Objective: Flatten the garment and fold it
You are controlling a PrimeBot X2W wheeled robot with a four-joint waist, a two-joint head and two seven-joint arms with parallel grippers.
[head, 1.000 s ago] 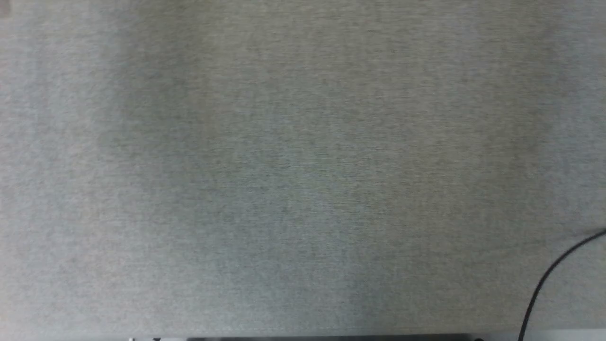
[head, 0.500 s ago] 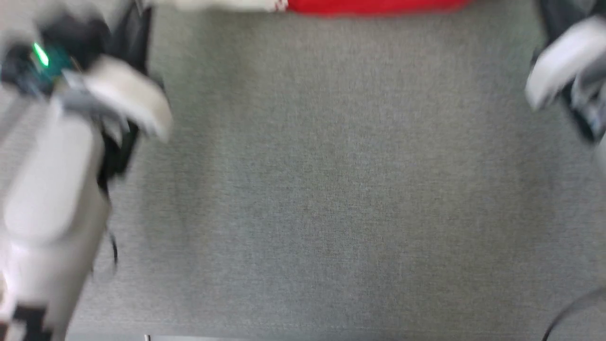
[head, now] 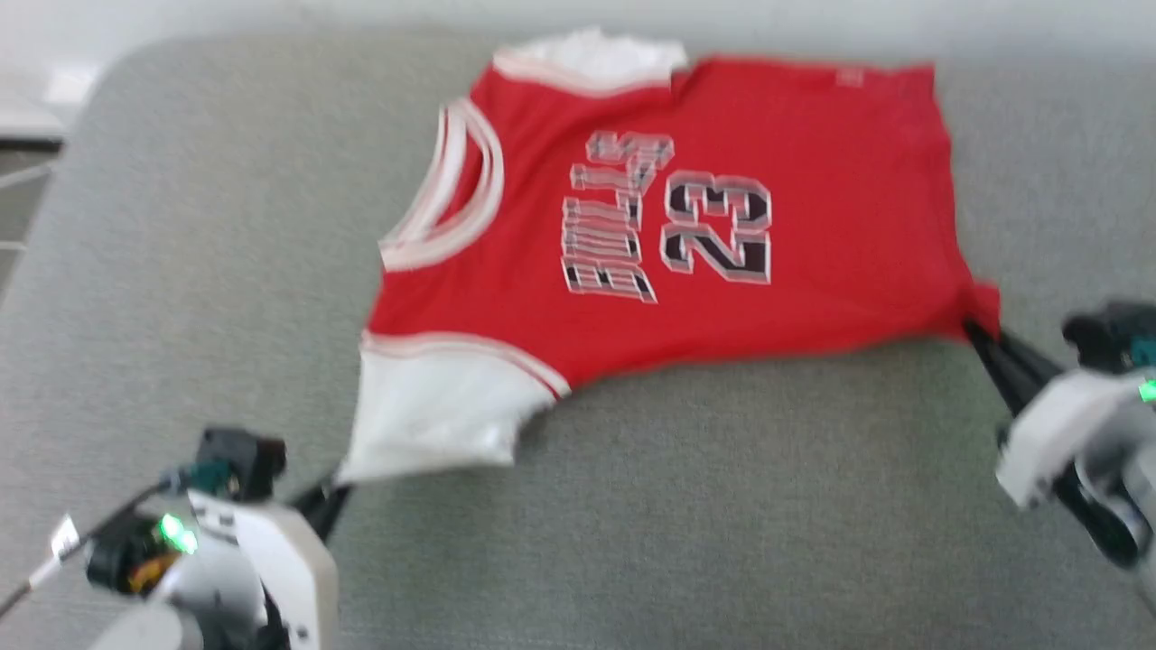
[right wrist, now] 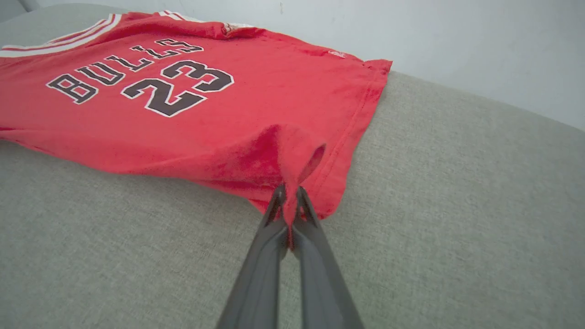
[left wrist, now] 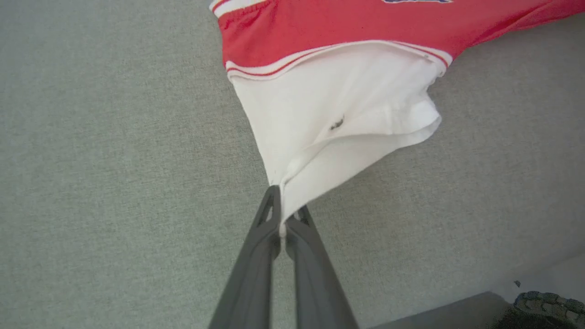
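Lying sideways ahead, the shirt (head: 686, 226) has the left pincer (left wrist: 281, 214) clamped on its sleeve (left wrist: 338, 114), the right pincer (right wrist: 288, 205) on its hem (right wrist: 297, 160).

A plain indoor work room, seemingly a robotics lab rather than a home: a wide table (head: 163, 235) covered in grey woven cloth, one corner rounded, stands against a blank pale wall (right wrist: 457, 36), with a robot's white-cased arm (head: 262, 560) reaching over it.
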